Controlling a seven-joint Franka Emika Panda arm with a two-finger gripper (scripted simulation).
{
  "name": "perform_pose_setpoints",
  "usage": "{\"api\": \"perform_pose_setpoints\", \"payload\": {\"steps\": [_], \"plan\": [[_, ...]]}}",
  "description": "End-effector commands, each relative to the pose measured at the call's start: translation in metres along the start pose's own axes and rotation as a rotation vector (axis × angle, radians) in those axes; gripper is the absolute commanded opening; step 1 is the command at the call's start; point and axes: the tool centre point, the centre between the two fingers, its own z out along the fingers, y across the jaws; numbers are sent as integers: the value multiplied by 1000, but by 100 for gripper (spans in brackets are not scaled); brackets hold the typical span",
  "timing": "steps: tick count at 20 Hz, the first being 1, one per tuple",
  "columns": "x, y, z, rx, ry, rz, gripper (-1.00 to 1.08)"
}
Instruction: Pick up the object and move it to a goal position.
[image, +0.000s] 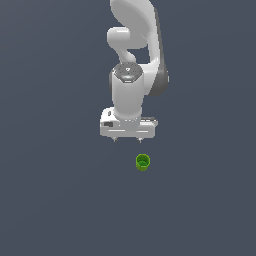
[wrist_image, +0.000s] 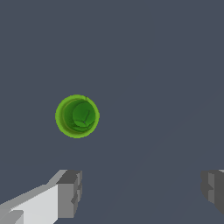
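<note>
Approach step, pre-grasp: the gripper (image: 128, 140) hangs above the floor w/ jaws spread wide and nothing held; in the wrist view the two fingers (wrist_image: 70, 192) sit far apart w/ only bare grey ground between them. The object, a small green cup (image: 143, 162), stands upright, mouth up, on the floor, apart from the gripper, at roughly 5 o'clock from the fingertips in the exterior view. In the wrist view the cup (wrist_image: 77, 116) is seen straight down its hollow, off-centre and clear of the gap between the fingers, so the hand isn't lined up yet. Next move, as I judge it: shift the hand over the cup until it's centred betw. the fingers, drop down around it, then close; cup is narrower than the opening, so plenty of room. No goal marker visible. No brands, labels or legible writing anywhere.
</note>
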Motion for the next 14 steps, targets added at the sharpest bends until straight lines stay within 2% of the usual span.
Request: {"api": "perform_pose_setpoints", "payload": {"steps": [1, 7, 14], "plan": [[1, -2, 0, -4, 5, -6, 100], [2, -3, 1, -3, 3, -21, 100], [7, -9, 7, -6, -1, -113, 100]]}}
